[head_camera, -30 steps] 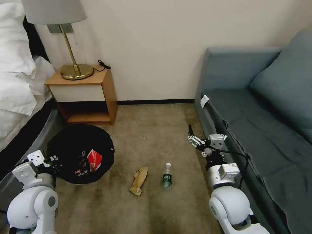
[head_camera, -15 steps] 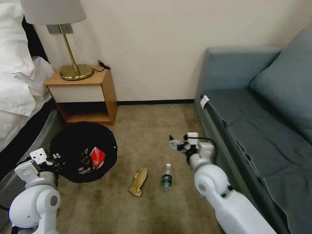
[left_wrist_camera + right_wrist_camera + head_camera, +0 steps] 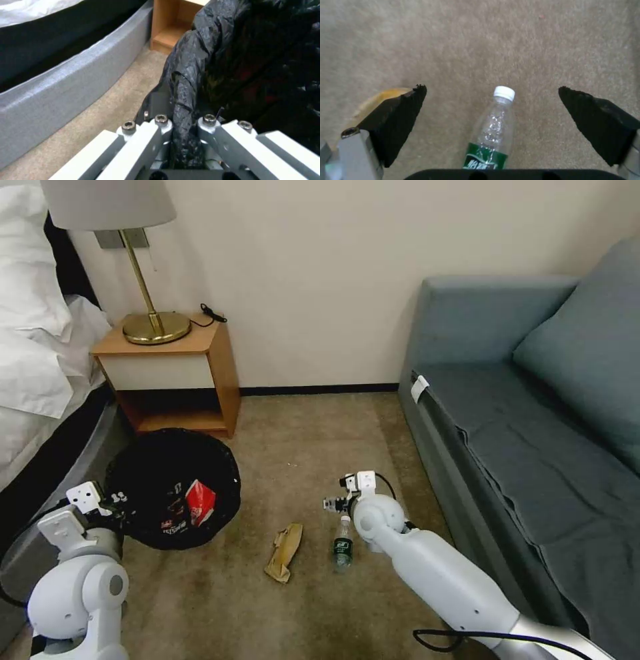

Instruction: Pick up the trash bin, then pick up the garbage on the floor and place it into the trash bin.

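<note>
1. The left gripper (image 3: 181, 130) was clamped on the black-bagged rim of the trash bin (image 3: 143, 473), which sat at the left of the bottle, in front of the nightstand (image 3: 175, 373). The bin pick-up step was judged done.
2. A red-and-white snack wrapper (image 3: 200, 501) lay inside the bin, so some of the garbage was judged already deposited.
3. A tan paper scrap (image 3: 285, 551) lay on the carpet (image 3: 300, 447), just left of the bottle, not yet collected.
4. The small clear bottle (image 3: 490, 136) lay on the carpet between the bin and the sofa (image 3: 533, 447), not yet gripped.
5. The right gripper (image 3: 491, 125) hung spread wide above the bottle, one finger on each side, touching nothing.
</note>
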